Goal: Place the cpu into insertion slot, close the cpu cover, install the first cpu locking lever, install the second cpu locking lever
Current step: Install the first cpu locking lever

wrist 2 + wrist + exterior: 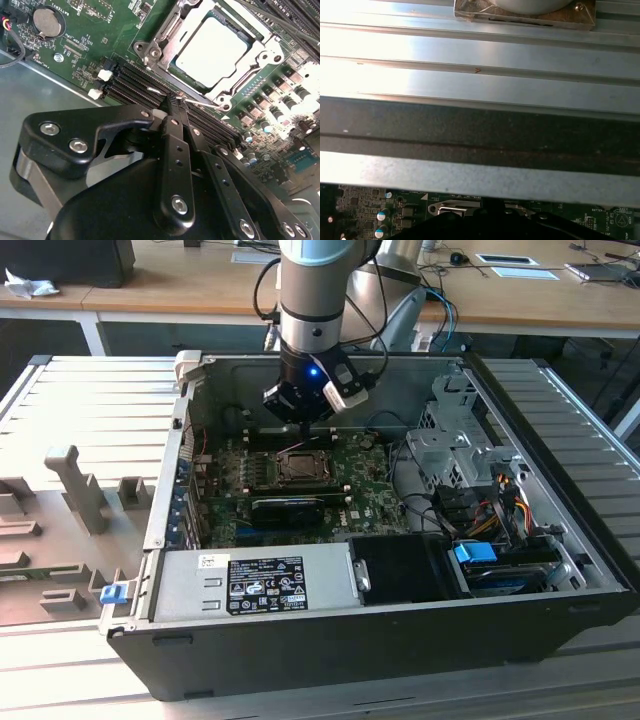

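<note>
The cpu (212, 47) sits in the insertion slot (281, 468), cpu cover (265, 50) down. The gripper (175, 97), closed (tips together), touches the locking lever (202, 102) at the slot's twelve o'clock in the exterior view. That thin wire might slip free.

The exterior view looks down from high and a little way off at the whole open computer case (380, 640), with the arm (315, 300) reaching in from above. The second wrist view sits close behind the gripper (175, 100), facing down onto the green board (90, 55) and socket (165, 37). The first wrist view faces ribbed metal (480, 80), sharing a strip of that board (365, 200) with the others
</note>
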{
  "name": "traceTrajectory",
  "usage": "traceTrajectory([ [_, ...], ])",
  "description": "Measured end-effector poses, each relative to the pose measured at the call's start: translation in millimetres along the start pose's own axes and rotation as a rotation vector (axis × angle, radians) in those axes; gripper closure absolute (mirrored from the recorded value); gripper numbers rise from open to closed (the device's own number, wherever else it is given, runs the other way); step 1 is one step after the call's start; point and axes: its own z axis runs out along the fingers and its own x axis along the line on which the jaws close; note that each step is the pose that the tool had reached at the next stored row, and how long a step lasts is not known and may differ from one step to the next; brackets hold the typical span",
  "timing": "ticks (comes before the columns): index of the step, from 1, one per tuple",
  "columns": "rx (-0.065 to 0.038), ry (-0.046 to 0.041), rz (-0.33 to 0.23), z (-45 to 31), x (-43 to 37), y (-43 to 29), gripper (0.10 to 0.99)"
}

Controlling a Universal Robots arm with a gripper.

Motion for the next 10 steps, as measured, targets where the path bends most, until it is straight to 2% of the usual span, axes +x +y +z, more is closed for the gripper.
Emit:
traceTrajectory([
  [10,0.000,0.0000,0.000,2.4,-3.0,-0.5,0.980],
])
